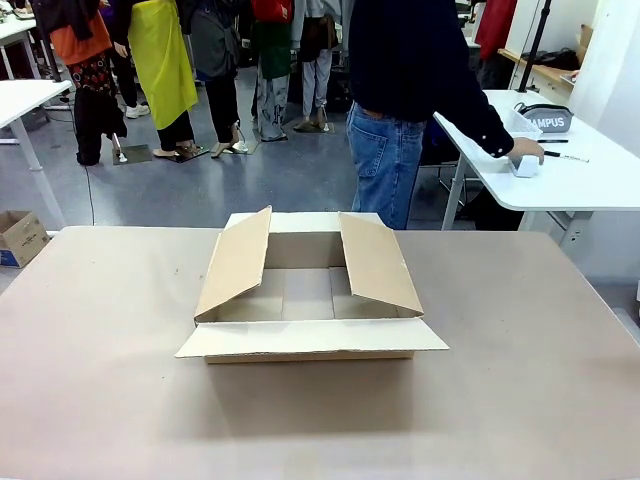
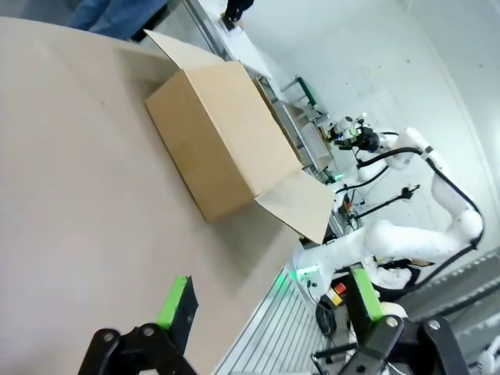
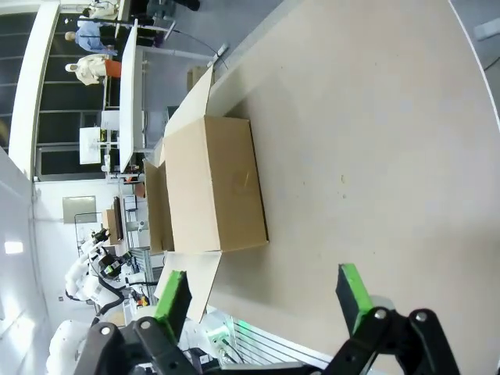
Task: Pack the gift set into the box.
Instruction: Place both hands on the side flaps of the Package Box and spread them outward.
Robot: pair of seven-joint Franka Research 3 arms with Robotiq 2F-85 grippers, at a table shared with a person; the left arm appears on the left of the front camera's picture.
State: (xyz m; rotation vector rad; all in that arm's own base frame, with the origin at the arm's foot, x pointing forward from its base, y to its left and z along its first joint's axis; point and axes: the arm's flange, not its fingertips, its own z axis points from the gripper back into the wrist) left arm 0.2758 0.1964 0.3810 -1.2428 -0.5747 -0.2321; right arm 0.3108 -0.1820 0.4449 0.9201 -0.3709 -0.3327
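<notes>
The box (image 1: 310,290) stands open in the middle of the brown table, its four flaps spread and nothing showing inside. It also appears from the side in the left wrist view (image 2: 226,148) and the right wrist view (image 3: 215,183). The gift set (image 1: 545,120), with its dark lettered pouch, lies on a white side table at the far right. A person's hand (image 1: 525,152) rests on a small white item beside it. My left gripper (image 2: 271,301) is open and empty above the table, short of the box. My right gripper (image 3: 262,301) is open and empty too, on the other side of it.
The person stands behind the brown table (image 1: 120,340), turned toward the white side table (image 1: 590,185). A small printed carton (image 1: 20,238) sits on the floor at the far left. The right arm (image 2: 414,234) shows beyond the box in the left wrist view.
</notes>
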